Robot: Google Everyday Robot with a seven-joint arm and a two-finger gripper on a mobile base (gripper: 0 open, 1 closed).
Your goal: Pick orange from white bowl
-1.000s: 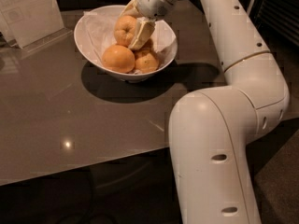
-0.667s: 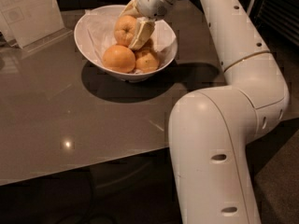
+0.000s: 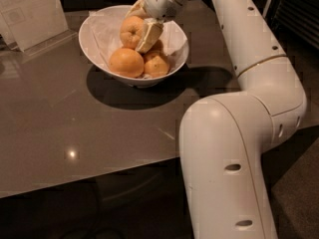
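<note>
The white bowl [image 3: 99, 51] stands on the grey table, lined with white paper. Inside it lie a smooth deeper-orange fruit [image 3: 126, 62] at the front and a smaller one [image 3: 157, 64] beside it. The pale yellow-orange orange [image 3: 131, 31] with a navel dimple sits above them, slightly raised. My gripper [image 3: 139, 30] reaches down from the upper right and is shut on this orange, one cream finger [image 3: 148, 35] across its right side, the other behind it near the top.
A clear sign holder with a white card [image 3: 30, 11] stands at the table's back left. My white arm [image 3: 244, 148] fills the right side, over the table's right edge. The glossy grey tabletop [image 3: 75, 128] stretches in front of the bowl.
The gripper and the held orange have shifted slightly in the bowl. The other fruit and the bowl have not moved.
</note>
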